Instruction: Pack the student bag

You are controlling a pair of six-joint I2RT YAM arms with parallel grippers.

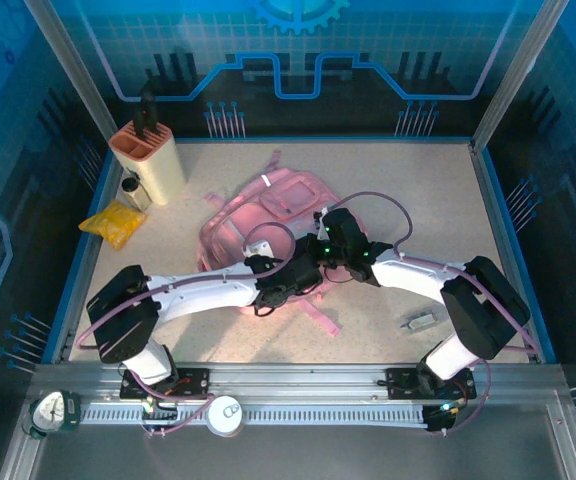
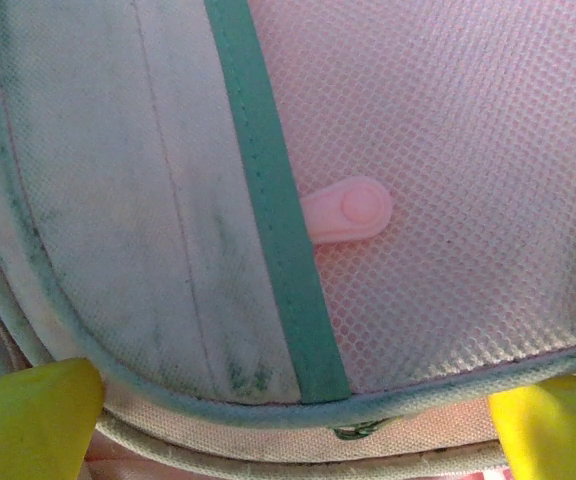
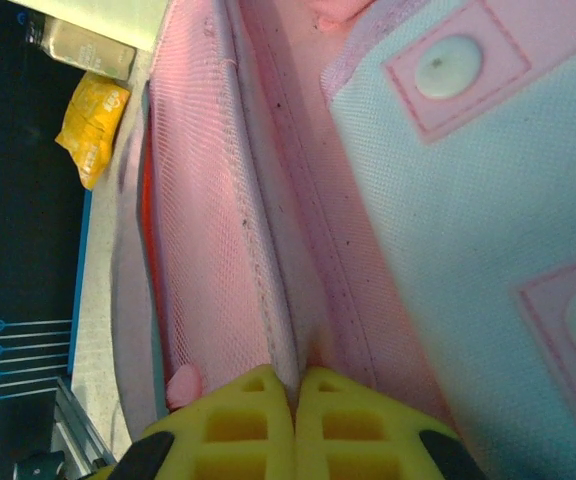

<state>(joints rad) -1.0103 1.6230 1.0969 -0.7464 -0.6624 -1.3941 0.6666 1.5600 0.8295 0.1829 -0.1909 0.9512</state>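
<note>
Lying flat in the middle of the table, the student bag (image 1: 253, 215), a large soft pink fabric backpack, has its top loop at the far end and its pink straps trailing toward the near edge. So its long axis runs roughly from near to far, a little slanted. Both arms reach inward and meet over the near half of it.

In the left wrist view the left gripper (image 2: 293, 425) is spread wide, with one yellow finger at each lower corner. It hangs very close above a mesh panel of the bag with a teal trim. A small pink pull tab (image 2: 353, 212) lies just ahead of the gap between the fingers, so I judge that a short forward reach is enough to get it.

In the right wrist view the yellow fingers of the right gripper (image 3: 295, 400) are pressed together exactly where a pink fold of the bag ends. I cannot tell whether a thin layer of cloth is caught between them.

Further out, a crumpled yellow packet (image 1: 113, 222) rests near the far left edge, well apart from the bag, beside a beige holder (image 1: 153, 160). It is on the left arm's side, and that arm has the free jaws.
</note>
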